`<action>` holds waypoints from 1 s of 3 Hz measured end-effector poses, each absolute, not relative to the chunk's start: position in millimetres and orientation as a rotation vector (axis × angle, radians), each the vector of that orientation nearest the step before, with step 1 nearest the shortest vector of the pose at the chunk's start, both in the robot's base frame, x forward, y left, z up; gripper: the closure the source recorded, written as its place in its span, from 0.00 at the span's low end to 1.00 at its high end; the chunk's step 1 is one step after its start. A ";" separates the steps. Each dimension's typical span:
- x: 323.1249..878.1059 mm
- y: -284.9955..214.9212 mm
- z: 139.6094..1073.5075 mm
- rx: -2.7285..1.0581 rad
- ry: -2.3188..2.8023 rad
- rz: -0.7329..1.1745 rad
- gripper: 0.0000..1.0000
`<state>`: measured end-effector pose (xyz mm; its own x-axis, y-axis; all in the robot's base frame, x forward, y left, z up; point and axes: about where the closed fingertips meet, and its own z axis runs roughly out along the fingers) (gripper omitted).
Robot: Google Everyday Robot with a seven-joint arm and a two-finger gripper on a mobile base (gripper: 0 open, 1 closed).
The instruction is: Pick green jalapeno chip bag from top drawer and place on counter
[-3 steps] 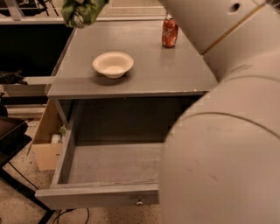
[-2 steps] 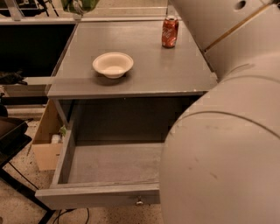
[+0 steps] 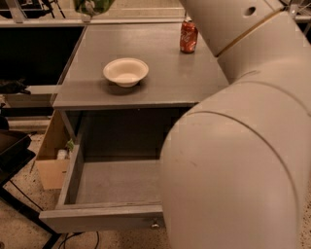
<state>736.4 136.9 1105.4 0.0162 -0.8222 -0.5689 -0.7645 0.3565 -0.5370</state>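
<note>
A green chip bag (image 3: 92,6) hangs at the very top of the frame, above the far left corner of the grey table (image 3: 165,78) and clear of its surface. Only the bag's lower part shows. The hand that presumably carries it is cut off by the top edge, so I cannot tell whether it is clamped on the bag or apart.

Below, the drawer (image 3: 104,219) stands pulled out toward the camera, its knob (image 3: 155,224) on the front panel. The part of its floor that shows is bare (the robot's bulky pale arm (image 3: 243,146) hides the right side). A white bowl (image 3: 126,71) sits left of the table's centre, and a red soda can (image 3: 188,36) stands near the far edge, right of the middle. A cardboard box (image 3: 51,155) rests on the floor against the cabinet's left side.

Judging by the bag aloft and out of the drawer, the pick looks done and the placing step is in hand. The next move calls for bringing the bag down onto open tabletop. The near left corner or the ground between bowl and can both look free. It should set the bag flat, well inside the edge and clear of bowl and can, before letting go.
</note>
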 end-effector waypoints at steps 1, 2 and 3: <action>794.5 119.6 1093.7 -1.262 1.785 -0.078 1.00; 845.4 119.3 1077.6 -1.117 1.811 -0.056 1.00; 875.7 137.5 1046.8 -1.040 1.849 -0.014 1.00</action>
<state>875.7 137.5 1046.8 -0.1576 -0.6565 -0.7377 -0.6453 0.6340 -0.4263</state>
